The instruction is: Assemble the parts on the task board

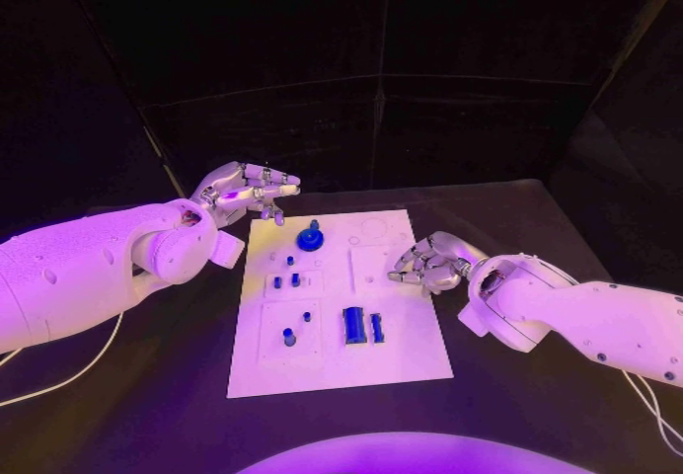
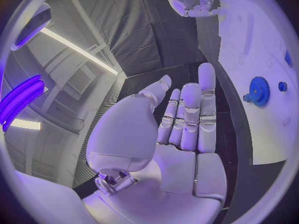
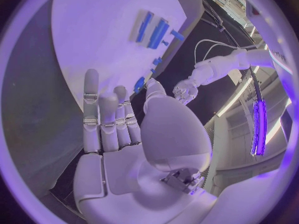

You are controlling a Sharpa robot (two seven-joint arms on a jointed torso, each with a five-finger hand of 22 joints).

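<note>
Two blue bars [image 1: 361, 325] are seen side by side near the front of the white task board [image 1: 406, 351] on the black desk [image 1: 142, 415], with one blue gear [image 1: 309, 237] at the far end. Left hand [image 1: 245, 193] is held beyond the board's far left corner, fingers [image 2: 190, 109] extended, grasping nothing. Right hand [image 1: 431, 264] is held at the board's right edge, fingers [image 3: 99, 119] released and empty.
</note>
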